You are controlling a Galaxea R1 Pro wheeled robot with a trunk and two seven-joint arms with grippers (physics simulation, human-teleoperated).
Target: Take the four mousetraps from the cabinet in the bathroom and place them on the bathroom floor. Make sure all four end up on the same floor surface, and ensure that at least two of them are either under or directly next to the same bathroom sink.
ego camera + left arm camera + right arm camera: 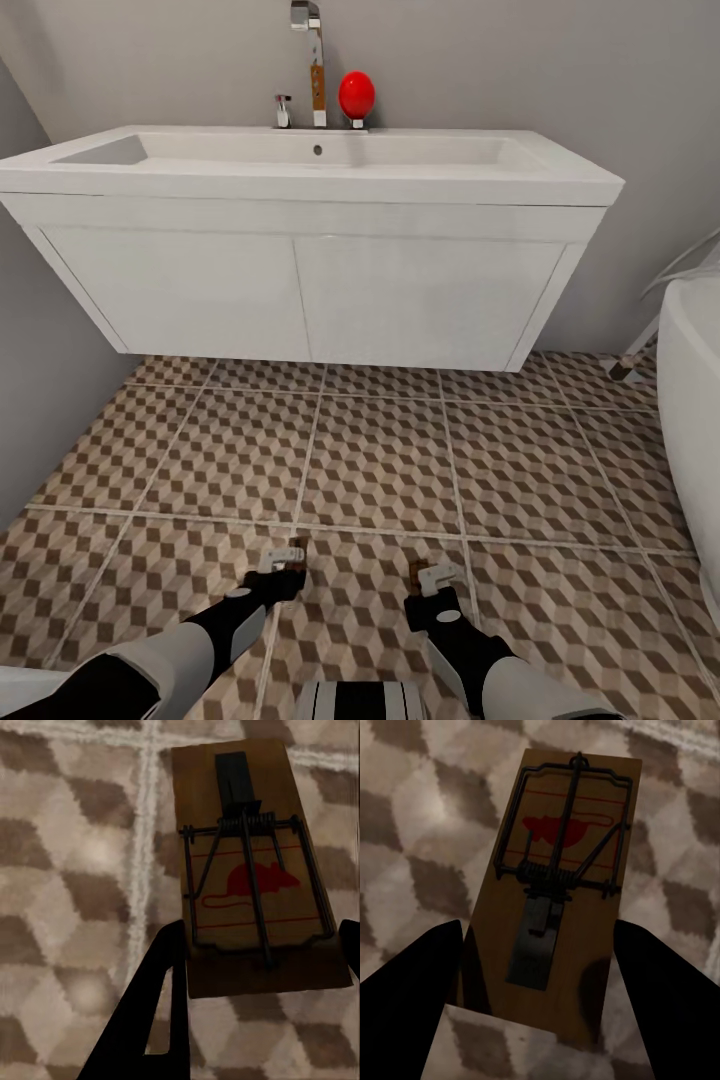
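Note:
Each gripper holds one mousetrap over the bathroom floor [380, 460]. My left gripper [287, 566] [259, 956] is shut on the near end of a tan mousetrap [251, 870] [295, 549] with black wire and a red mouse mark; one black finger [154, 1009] presses its side. My right gripper [430, 580] [540, 979] is shut on a second mousetrap [559, 885] [419, 572], whose spring end lies between the fingers [416, 986]. The wide white sink [300, 175] with its chrome tap [316, 60] hangs on the wall ahead, well beyond both grippers.
A red round object [357, 94] stands on the sink's back rim beside the tap. A white two-door unit [300, 290] hangs under the basin, leaving a gap above the tiles. The white bathtub [695, 400] stands at the right. A grey wall [40, 380] closes the left.

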